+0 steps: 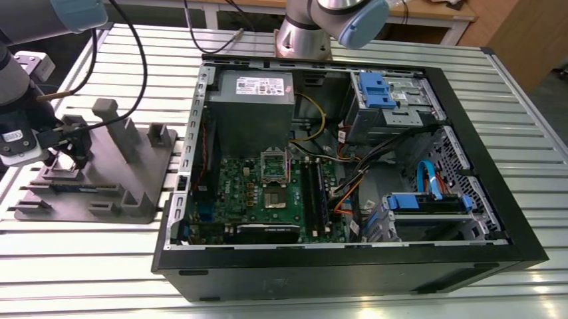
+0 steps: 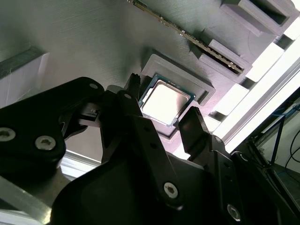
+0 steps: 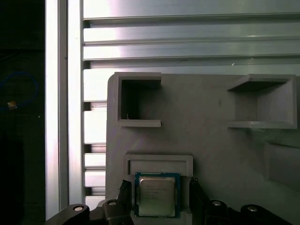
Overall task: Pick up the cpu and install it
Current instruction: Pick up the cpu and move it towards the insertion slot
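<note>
On grey holder tray (image 1: 133, 179), cpu (image 3: 157, 196) lay flat in shallow square recess (image 3: 159, 159), silvery top up. Gripper (image 3: 158, 183) hung low over same tray, black fingers (image 2: 140, 122) spread apart, one at each side of cpu, gripping nothing; narrow gaps showed between fingertips and chip edges. Memory stick (image 2: 187, 35) stood on edge in tray slot near recess. Open computer case (image 1: 461, 219) sat beside tray, on exterior view's right

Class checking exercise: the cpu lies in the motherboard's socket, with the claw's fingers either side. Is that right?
No. The first wrist view shows the cpu in the grey holder's recess, not on the motherboard; the claw's fingers do flank it.
</note>
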